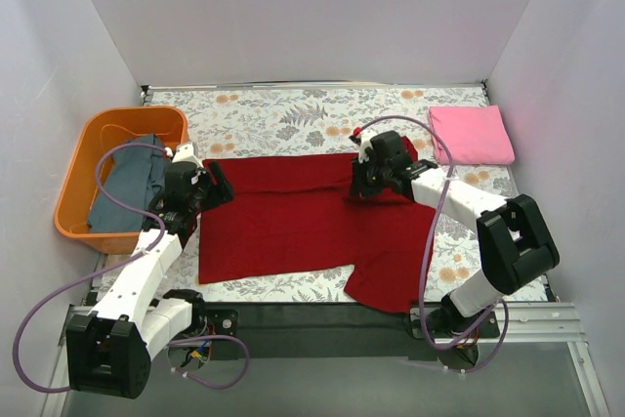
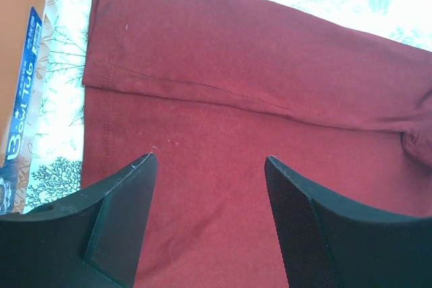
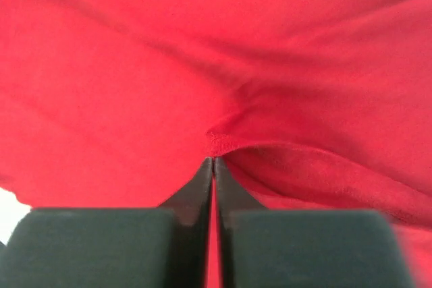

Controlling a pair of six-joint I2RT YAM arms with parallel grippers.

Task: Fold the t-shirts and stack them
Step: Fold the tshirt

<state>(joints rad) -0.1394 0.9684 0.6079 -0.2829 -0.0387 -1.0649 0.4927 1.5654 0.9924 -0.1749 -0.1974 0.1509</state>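
- Dark red t-shirt (image 1: 293, 222) lay spread flat across the middle of the top view on the floral tablecloth (image 1: 283, 114). One sleeve reached toward the lower right.
- Left gripper (image 2: 209, 163) stood over the shirt's left edge. In its wrist view I saw the jaws wide apart with nothing between them, only red cloth below. The fingertips did not touch it.
- A folded seam crossed that wrist view above the fingertips.
- Right gripper (image 3: 213, 161) sat at the shirt's upper right edge. Its jaws were pressed together, with a small pucker of the red cloth pinched at their tips.
- Pink t-shirt (image 1: 471, 134) lay folded at the upper right of the top view, apart from the red one.
- Grey-blue t-shirt (image 1: 127, 187) lay crumpled inside the orange basket (image 1: 76, 178) at the left of the top view.
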